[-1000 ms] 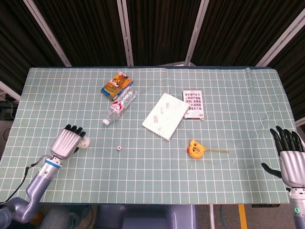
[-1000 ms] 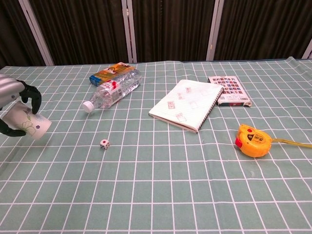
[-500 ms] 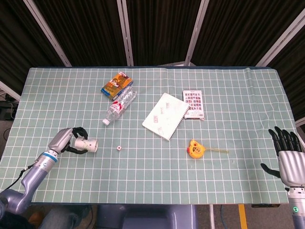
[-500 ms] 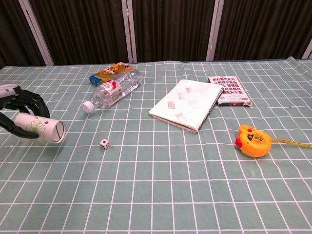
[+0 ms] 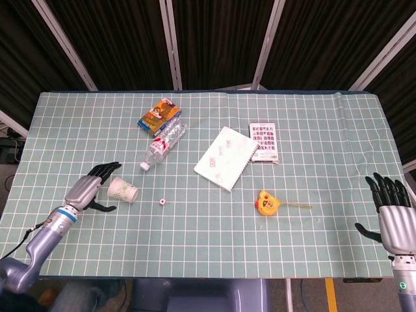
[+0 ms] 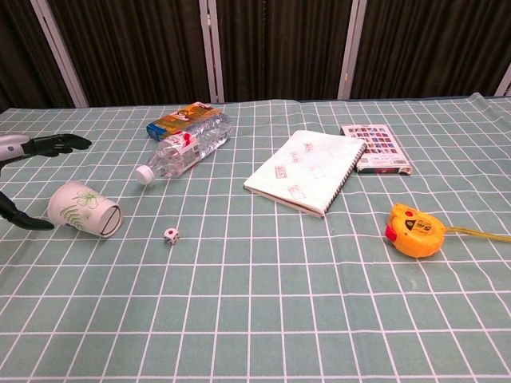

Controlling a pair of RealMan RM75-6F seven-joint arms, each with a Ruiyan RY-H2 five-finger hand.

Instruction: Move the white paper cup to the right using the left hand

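Observation:
The white paper cup [image 5: 122, 190] [image 6: 83, 210], printed with green leaves, lies on its side on the green checked table at the left, base facing right. My left hand [image 5: 90, 189] [image 6: 32, 179] is just left of it, fingers spread around the cup's mouth end without gripping it. My right hand [image 5: 392, 212] hovers at the table's far right edge, fingers apart and holding nothing; the chest view does not show it.
A small die [image 5: 161, 203] lies right of the cup. A water bottle [image 5: 164, 144] and a snack box [image 5: 159, 114] lie behind it. A notebook [image 5: 226, 158], a card pack [image 5: 264, 142] and a yellow tape measure [image 5: 266, 202] sit mid-table.
My left hand carried the cup to the right, tipped it onto its side, then let go and spread its fingers. The cup now lies free. The right hand barely moved.

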